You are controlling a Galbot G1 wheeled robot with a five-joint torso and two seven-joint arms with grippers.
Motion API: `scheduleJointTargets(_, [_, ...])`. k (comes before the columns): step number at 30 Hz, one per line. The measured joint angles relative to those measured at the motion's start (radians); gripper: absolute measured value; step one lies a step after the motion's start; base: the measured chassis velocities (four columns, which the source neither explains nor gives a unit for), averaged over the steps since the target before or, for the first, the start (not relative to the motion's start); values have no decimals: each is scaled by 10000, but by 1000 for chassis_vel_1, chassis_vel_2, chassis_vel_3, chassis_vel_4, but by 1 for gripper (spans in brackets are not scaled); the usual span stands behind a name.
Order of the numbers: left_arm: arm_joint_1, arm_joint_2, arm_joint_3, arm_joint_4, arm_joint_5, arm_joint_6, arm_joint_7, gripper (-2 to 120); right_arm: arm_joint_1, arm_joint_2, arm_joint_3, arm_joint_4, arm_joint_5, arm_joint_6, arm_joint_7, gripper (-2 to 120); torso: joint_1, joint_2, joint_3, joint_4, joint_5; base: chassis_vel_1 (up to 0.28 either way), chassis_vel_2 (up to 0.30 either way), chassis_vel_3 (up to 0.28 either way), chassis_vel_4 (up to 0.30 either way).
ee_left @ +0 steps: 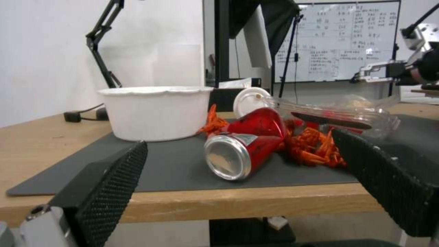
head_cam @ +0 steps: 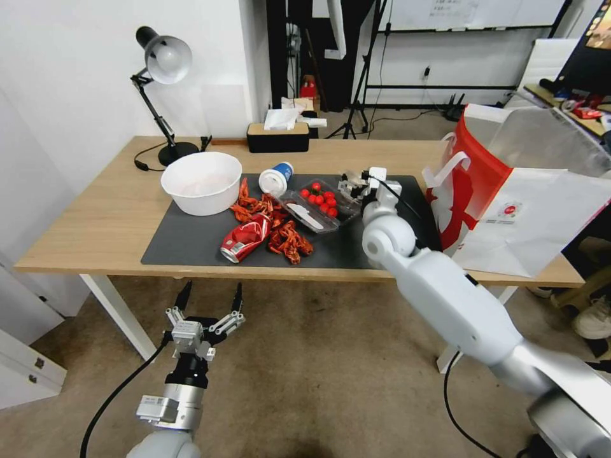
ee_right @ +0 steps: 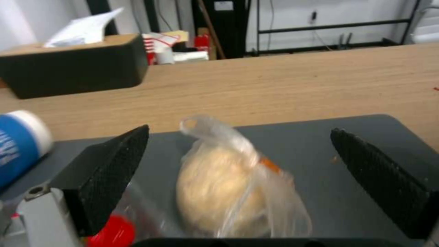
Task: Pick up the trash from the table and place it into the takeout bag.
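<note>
Our right end effector (head_cam: 356,180) reaches over the dark grey mat (head_cam: 191,238) toward the bench's (head_cam: 95,210) far edge, its two black fingers (ee_right: 109,171) spread wide on either side of a crumpled clear wrapper (ee_right: 233,192) with a pale lump inside, and we see no contact with it. Our left end effector (head_cam: 210,299) is held just above table height in front of the bench's near edge, fingers wide apart and empty.

On the mat we see a white round bowl (head_cam: 202,181) near its left end, a blue-and-white paper cup (head_cam: 276,178) lying on its side, a clear plastic tray (head_cam: 321,203) with red pieces in it, orange-red scraps (head_cam: 286,238), and a crushed red soda can (head_cam: 245,238) close to the near edge. We cannot read any lettering on the can or cup.

At the bench's right end stands the takeout bag (head_cam: 509,197), white with red panels and a small round red logo, too small for us to read. A black tissue box (head_cam: 278,137) and a desk lamp (head_cam: 162,95) sit along the far edge.
</note>
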Motion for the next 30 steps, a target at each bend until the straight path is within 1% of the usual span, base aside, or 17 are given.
scheduleJointTargets(2, [-10, 16, -4, 0, -24, 0, 0, 100, 262, 157, -53, -417, 51, -141, 70, 100, 0, 0, -1, -1, 0, 0, 0, 0, 0])
scheduleJointTargets(5, [-20, 31, -7, 2, -52, 0, 0, 100, 409, 240, -97, -632, 101, -259, 104, 100, 0, 0, -1, -4, 1, 0, 0, 0, 0])
scheduleJointTargets(6, [-29, 56, -12, 6, -95, 0, 0, 100, 584, 349, -142, -877, 172, -398, 153, 100, 0, 0, -1, -4, 0, 0, 0, 0, 0])
scheduleJointTargets(9, [-41, 90, -18, 21, -147, 0, 0, 100, 757, 466, -177, -1157, 244, -514, 181, 100, 1, 0, -1, -1, 1, 0, 0, 0, 0])
scheduleJointTargets(12, [-113, 197, -21, 99, -305, 0, 0, 100, 1233, 774, -306, -1942, 427, -749, 140, 100, 0, 0, -1, -1, 0, 0, 0, 0, 0])
scheduleJointTargets(13, [-113, 197, -21, 99, -305, 0, 0, 100, 1233, 774, -306, -1942, 427, -749, 140, 100, 0, 0, -1, -1, 0, 0, 0, 0, 0])
scheduleJointTargets(15, [-206, 292, -24, 166, -453, 17, 0, 100, 1565, 1033, -430, -2580, 580, -996, -2, 100, 1, 1, 0, -1, 1, 0, 0, 0, 0])
scheduleJointTargets(16, [-206, 292, -24, 166, -453, 17, 0, 100, 1565, 1033, -430, -2580, 580, -996, -2, 100, 1, 1, 0, -1, 1, 0, 0, 0, 0])
scheduleJointTargets(18, [-220, 300, -25, 194, -491, 26, -1, 100, 1693, 1172, -474, -2968, 589, -1146, -126, 100, 0, 2, 0, 0, 0, 0, 0, 0, 0])
scheduleJointTargets(22, [-219, 270, -20, 203, -492, 31, -1, 100, 1749, 1226, -527, -3262, 586, -1308, -379, 100, 0, 2, -1, -4, 2, 0, 0, 0, 0])
scheduleJointTargets(26, [-232, 284, -15, 223, -499, 60, -3, 100, 1756, 1214, -619, -3373, 578, -1550, -624, 100, -1, 1, 0, -1, 2, 0, 0, 0, 0])
scheduleJointTargets(30, [-224, 267, 3, 224, -491, 66, -3, 100, 1721, 1165, -630, -3374, 572, -1660, -662, 100, -2, 1, -1, -2, 1, 0, 0, 0, 0])
